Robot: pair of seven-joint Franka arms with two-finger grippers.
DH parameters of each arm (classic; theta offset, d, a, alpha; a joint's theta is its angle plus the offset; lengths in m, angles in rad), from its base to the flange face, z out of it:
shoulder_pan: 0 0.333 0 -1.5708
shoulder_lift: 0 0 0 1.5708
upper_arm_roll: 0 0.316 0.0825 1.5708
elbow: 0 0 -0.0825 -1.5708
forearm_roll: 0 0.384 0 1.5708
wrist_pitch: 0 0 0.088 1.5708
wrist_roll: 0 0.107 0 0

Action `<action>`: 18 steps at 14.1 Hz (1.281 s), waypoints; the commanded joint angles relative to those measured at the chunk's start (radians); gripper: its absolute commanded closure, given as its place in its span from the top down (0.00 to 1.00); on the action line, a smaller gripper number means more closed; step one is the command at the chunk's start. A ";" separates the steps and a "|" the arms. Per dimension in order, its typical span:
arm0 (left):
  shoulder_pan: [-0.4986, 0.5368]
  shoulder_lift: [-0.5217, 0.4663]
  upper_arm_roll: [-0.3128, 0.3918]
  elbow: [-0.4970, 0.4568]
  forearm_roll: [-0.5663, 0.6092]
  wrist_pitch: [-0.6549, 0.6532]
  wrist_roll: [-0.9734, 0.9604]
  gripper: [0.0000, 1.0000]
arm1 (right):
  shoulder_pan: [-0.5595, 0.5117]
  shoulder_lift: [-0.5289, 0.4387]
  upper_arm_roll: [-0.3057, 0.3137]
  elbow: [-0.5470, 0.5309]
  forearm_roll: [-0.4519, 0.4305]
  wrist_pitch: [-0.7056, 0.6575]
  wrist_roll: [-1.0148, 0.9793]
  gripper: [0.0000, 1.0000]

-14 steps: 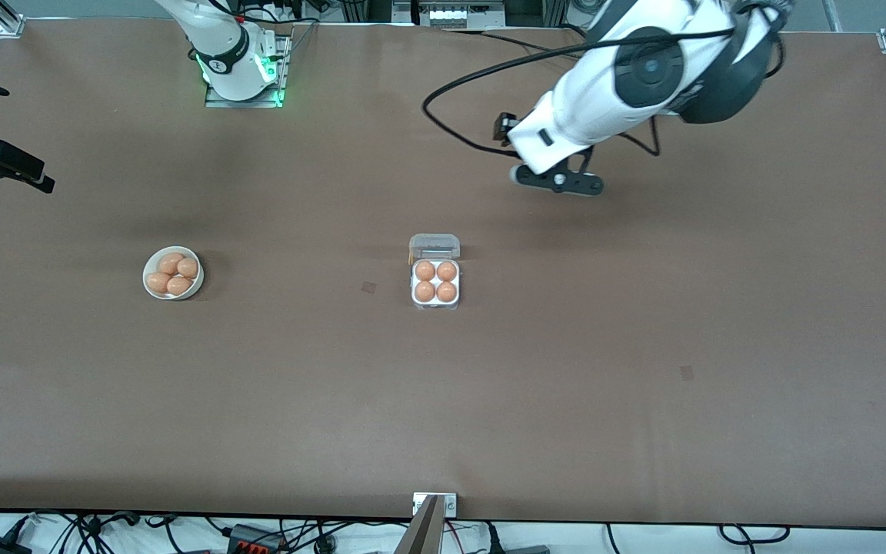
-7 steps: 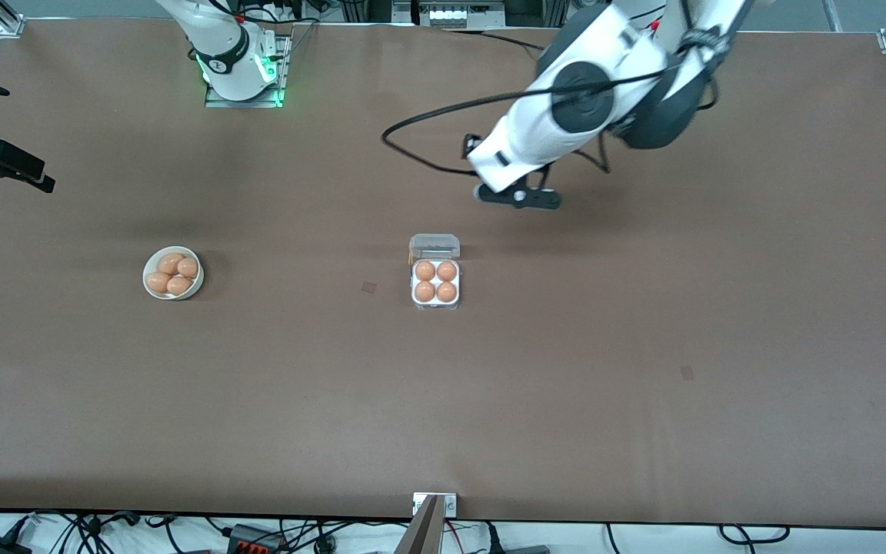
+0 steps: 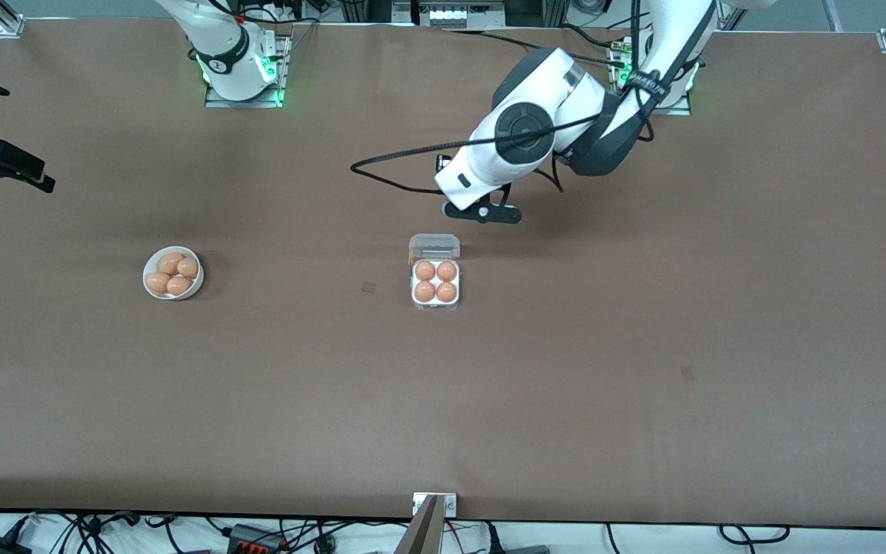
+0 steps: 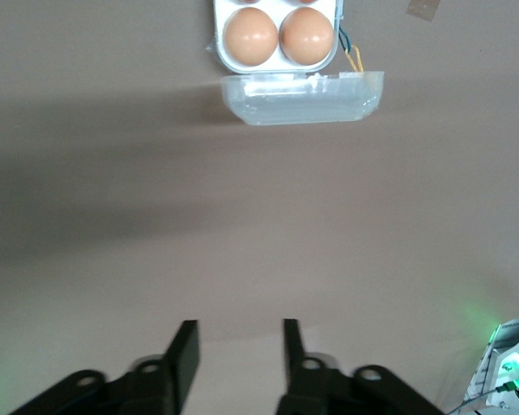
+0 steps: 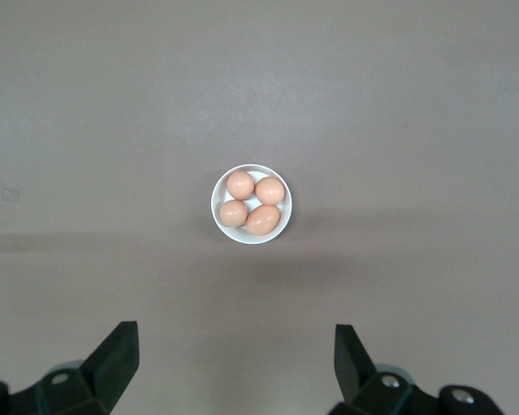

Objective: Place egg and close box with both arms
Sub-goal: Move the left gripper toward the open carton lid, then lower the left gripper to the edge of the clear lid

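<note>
Hovering at the box's (image 3: 435, 271) 1 o'clock, your left gripper (image 3: 483, 213) sits part-open and empty; box mid-table, lid up. Right gripper (image 5: 233, 354) waits spread wide over the bowl (image 5: 252, 204).

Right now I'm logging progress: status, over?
Left gripper open over bare table near the box. Right gripper open, high over the bowl. Box full, lid open. Nothing in the way.
</note>
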 commanded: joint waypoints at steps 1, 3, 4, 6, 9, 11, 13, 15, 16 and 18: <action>-0.056 0.055 0.006 0.029 0.024 0.057 -0.017 0.32 | -0.017 -0.001 0.007 0.011 0.013 -0.017 0.010 1.00; -0.063 0.075 0.006 0.029 0.053 0.096 -0.015 0.29 | -0.017 -0.001 0.008 0.011 0.013 -0.017 0.008 1.00; -0.072 0.083 0.005 0.029 0.077 0.099 -0.015 0.23 | -0.017 -0.001 0.008 0.011 0.013 -0.017 0.009 1.00; -0.087 0.090 0.006 0.029 0.114 0.100 -0.014 0.14 | -0.017 -0.001 0.007 0.011 0.013 -0.017 0.008 1.00; -0.090 0.132 0.005 0.072 0.122 0.102 -0.014 0.03 | -0.017 -0.001 0.008 0.011 0.013 -0.017 0.008 1.00; -0.095 0.175 0.006 0.126 0.125 0.099 -0.015 0.01 | -0.019 -0.001 0.007 0.011 0.012 -0.017 0.008 1.00; -0.103 0.198 0.006 0.135 0.137 0.100 -0.014 0.01 | -0.019 0.001 0.007 0.011 0.013 -0.017 0.008 1.00; -0.110 0.219 0.006 0.138 0.159 0.103 -0.014 0.01 | -0.019 0.001 0.002 0.011 0.013 -0.017 0.008 1.00; -0.112 0.230 0.006 0.150 0.164 0.104 -0.012 0.01 | -0.019 0.001 0.002 0.011 0.013 -0.017 0.008 1.00; -0.110 0.262 0.011 0.187 0.174 0.102 -0.012 0.01 | -0.019 0.001 0.002 0.011 0.013 -0.017 0.008 1.00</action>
